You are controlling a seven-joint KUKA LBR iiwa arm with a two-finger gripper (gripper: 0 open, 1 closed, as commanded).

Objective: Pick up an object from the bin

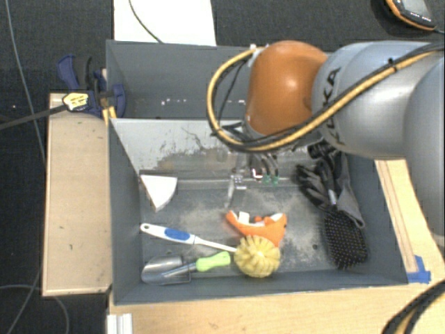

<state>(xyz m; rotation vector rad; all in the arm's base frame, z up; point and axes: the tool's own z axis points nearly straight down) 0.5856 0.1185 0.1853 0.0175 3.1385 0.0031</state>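
Orange-capped arm [285, 89] hangs over the bin [174, 75]. Its gripper [252, 178] is just behind the orange plastic toy [256, 225]; open or closed, I cannot tell. A yellow scrubber [257, 256] touches the toy's front and a black hairbrush [344, 239] lies to its right.

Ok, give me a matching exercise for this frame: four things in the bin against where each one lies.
Things:
1. white wedge
2. black hairbrush
3. yellow scrubber
4. orange piece

Places:
a. right side of the bin
b. front wall, centre
c. left side, alone
d. middle of the floor, next to the scrubber

Pairs: 1-c, 2-a, 3-b, 4-d.
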